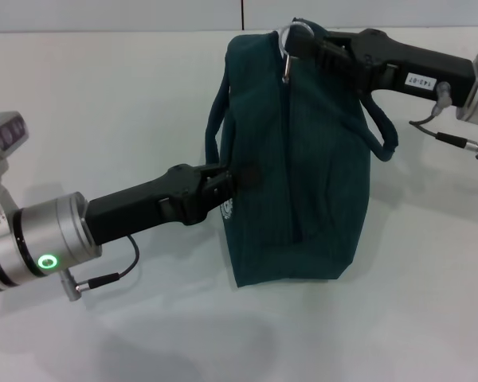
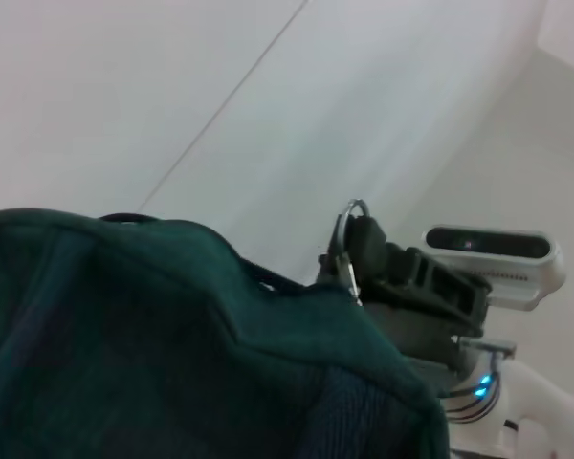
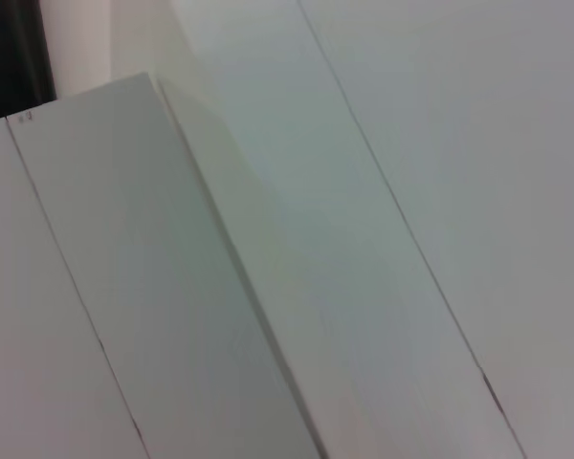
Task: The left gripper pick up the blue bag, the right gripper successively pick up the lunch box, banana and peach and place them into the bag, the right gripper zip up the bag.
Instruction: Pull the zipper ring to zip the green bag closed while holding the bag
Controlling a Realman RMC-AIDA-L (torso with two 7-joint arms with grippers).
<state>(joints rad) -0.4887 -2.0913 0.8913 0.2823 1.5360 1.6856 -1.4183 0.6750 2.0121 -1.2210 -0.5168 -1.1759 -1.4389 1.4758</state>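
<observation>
Our left arm comes in from 8 o'clock, its left claw [image 1: 237, 181] clamped on the blue bag [image 1: 319, 183] side. Our right arm reaches in from 2 o'clock, its right claw [image 1: 303, 46] pinching the ring zipper pull [image 1: 291, 49] at 12 o'clock.

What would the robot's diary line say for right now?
blue bag: zipped along its top | left gripper: clamps its side | right gripper: holds ring zipper pull

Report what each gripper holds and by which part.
Left gripper pinches the blue bag by its side fabric near the logo. Right gripper holds the bag's ring zipper pull at the far end.
</observation>
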